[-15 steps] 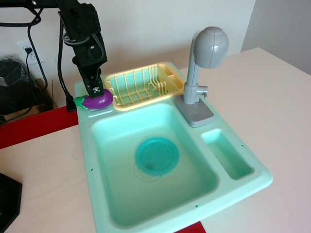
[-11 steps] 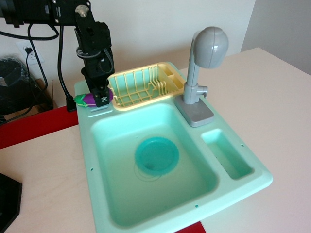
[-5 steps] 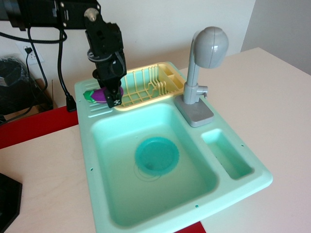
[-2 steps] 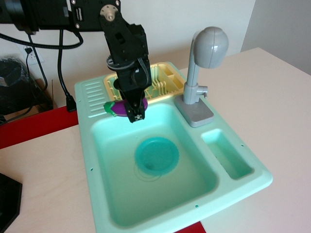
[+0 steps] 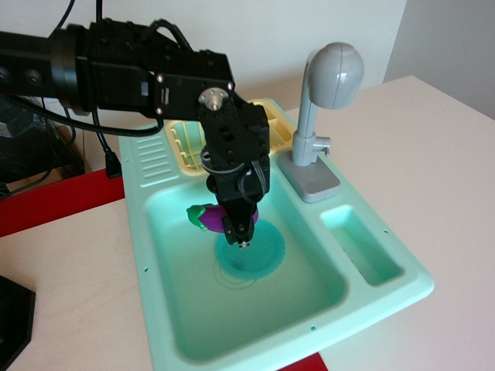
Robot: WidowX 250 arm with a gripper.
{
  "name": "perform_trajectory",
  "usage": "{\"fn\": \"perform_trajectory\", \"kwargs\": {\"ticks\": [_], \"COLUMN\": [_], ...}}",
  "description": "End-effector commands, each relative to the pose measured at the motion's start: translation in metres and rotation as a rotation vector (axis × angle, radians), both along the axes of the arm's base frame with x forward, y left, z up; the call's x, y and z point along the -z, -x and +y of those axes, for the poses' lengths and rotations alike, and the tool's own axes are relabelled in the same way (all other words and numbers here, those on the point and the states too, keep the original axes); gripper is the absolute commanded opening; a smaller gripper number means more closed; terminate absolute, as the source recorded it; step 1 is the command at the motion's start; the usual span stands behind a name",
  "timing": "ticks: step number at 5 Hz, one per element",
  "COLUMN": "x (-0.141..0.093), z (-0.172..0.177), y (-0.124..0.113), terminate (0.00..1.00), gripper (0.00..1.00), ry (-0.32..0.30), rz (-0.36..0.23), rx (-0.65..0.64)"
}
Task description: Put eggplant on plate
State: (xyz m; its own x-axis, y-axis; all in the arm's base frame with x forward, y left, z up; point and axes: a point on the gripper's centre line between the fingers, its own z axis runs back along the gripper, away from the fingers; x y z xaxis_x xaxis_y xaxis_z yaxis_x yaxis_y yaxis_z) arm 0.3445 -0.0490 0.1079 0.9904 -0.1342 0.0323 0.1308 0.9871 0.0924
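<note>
My tool (image 5: 238,229) is pinching the eggplant (image 5: 209,217), fingers pressed onto it from either side, so it's off the sink floor & hanging in the air w/ me. Purple body sticks out to the camera-left of the fingers; the green cap faces left too, so its long axis runs roughly left–right across the sink (image 5: 155,255), about level.

The relation that matters: plate (image 5: 263,251) sits on the basin floor below & slightly to the camera-right of where I'm holding. My fingertips already overlap the plate's middle in this view, but the eggplant body itself hangs partly over bare sink floor, partly over the plate's upper-left rim, not over the plate centre. Can't tell exact height above the plate from one view; it looks like I'm close but not touching.

My read: carry is mostly done, placing not yet. Next move wants a small shift toward camera-right so the body, not just the fingertips, is over the plate's middle, then down & release. Risk: letting go here drops it on the rim & it rolls off into the basin.
</note>
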Motion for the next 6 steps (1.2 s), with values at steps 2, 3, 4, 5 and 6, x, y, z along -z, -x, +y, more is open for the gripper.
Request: {"fn": "perform_trajectory", "kwargs": {"ticks": [2,3,4,5,6], "x": [0.036,0.047,0.046,0.037,0.025], "z": [-0.010,-0.013,-0.014,-0.012,-0.010], "y": [-0.019,-0.027,-0.032,-0.028,-0.019], "terminate": [0.00,0.00,0.00,0.00,0.00], "gripper": [0.00,0.00,1.00,1.00,1.00], "ry": [-0.062,-0.068,-0.060,-0.057,-0.052], "rz": [-0.027,-0.017,-0.018,-0.022,-0.018], "rx": [-0.010,-0.019,-0.036,-0.062,-0.074]}}
